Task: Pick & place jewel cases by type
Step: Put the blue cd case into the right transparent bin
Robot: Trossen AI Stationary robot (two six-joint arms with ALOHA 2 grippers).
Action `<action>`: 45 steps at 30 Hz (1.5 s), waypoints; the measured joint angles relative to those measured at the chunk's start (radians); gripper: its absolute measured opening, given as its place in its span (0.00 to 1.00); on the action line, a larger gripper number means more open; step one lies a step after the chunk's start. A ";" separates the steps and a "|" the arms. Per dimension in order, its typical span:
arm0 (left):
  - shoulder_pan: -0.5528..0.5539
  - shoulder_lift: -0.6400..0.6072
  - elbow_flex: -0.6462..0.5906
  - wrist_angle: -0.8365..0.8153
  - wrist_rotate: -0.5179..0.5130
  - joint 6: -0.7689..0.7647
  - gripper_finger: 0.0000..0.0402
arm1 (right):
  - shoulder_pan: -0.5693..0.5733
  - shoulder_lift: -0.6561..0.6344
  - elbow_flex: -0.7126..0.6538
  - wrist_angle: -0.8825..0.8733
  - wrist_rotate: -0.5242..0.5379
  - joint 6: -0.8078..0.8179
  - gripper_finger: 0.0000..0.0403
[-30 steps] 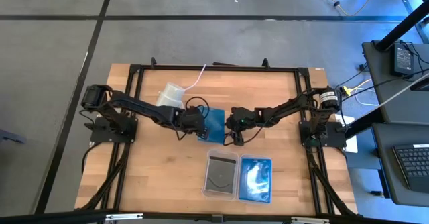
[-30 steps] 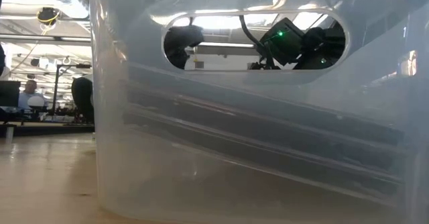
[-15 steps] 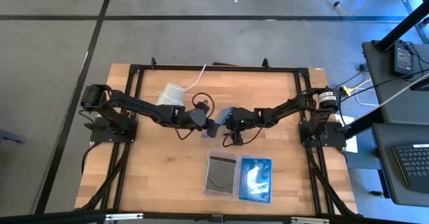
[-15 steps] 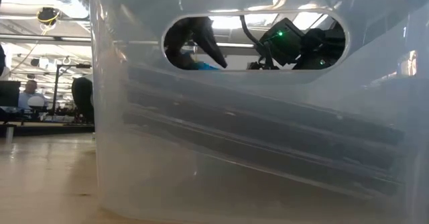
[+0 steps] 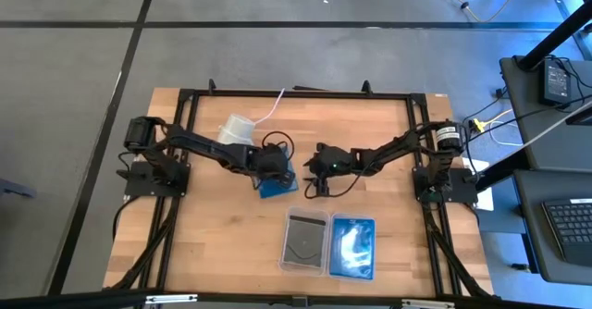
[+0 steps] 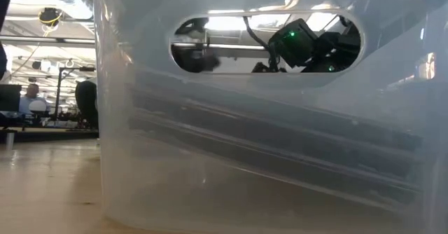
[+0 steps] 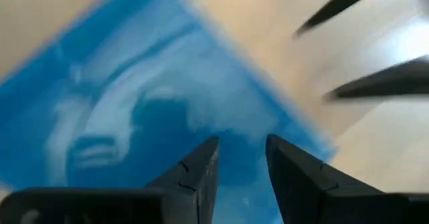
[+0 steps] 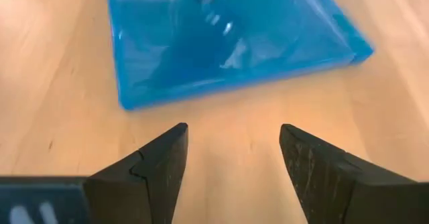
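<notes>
Plainly, no writing reads on the blue jewel case.

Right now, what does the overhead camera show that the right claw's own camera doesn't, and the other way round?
Only overhead: the whole wooden table, both arms, the left claw above the blue case, a white cup, and two trays, one with a grey case, one with a blue case. Only the wrist camera: the right claw open, its two fingers close up. Both: that blue case on the wood.
</notes>
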 joint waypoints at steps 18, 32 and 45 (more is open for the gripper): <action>-0.075 -0.020 0.041 -0.381 0.192 -0.117 0.20 | 0.004 -0.005 0.000 -0.030 -0.026 -0.002 0.60; -0.045 -0.010 -0.076 -0.292 0.130 -0.148 0.15 | 0.004 -0.006 0.001 -0.031 -0.032 -0.017 0.60; 0.006 -0.008 -0.088 -0.247 0.138 -0.034 0.15 | -0.134 -0.003 0.004 -0.031 -0.212 0.492 0.60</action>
